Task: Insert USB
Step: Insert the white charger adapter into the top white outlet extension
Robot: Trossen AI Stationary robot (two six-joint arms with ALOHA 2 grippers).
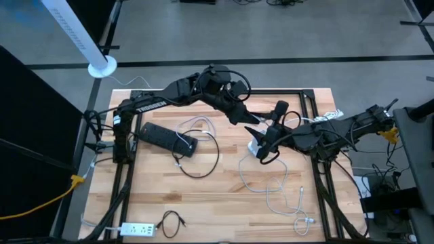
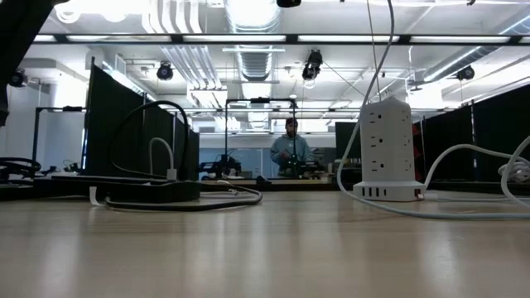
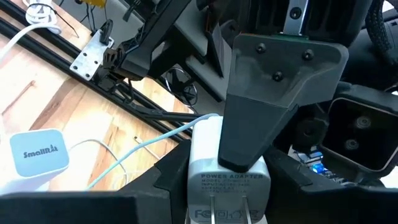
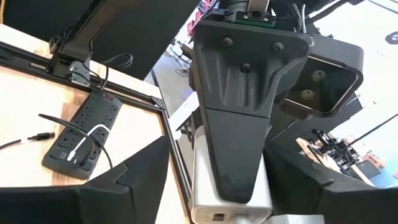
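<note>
Wooden table [image 1: 203, 203] — left gripper clamps white adapter [image 3: 227, 180].

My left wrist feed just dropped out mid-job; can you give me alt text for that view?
A white power adapter, prongs toward the camera, sits clamped in the left pincer, with the dark finger of the other arm's pincer coming from ahead. A pale cable trails from it over the wooden table, near a white SmallRig-labelled block.
</note>
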